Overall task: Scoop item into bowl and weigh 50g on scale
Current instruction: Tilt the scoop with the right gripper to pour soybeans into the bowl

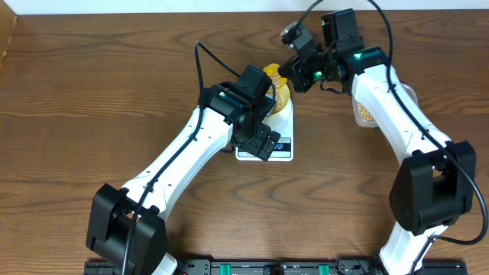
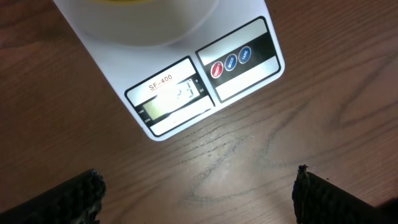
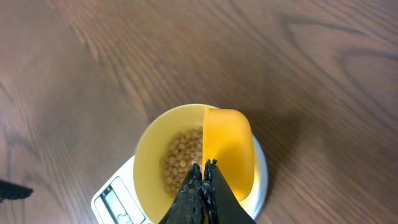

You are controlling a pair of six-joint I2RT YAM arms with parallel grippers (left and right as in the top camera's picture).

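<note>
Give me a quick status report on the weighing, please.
Left gripper open, hovering by scale display. Right gripper shut on scoop, over bowl on the scale; beans inside. Nothing seen blocking the bowl.

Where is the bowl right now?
Right wrist view: the bowl sits on the scale at lower centre, beans inside, the yellow scoop over its right half.

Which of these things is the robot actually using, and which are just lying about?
In use: beans, pale yellow bowl, white scale, yellow scoop in the right hand, clear tub of more beans.
Just there: wooden table, black rail along its near edge.
</note>
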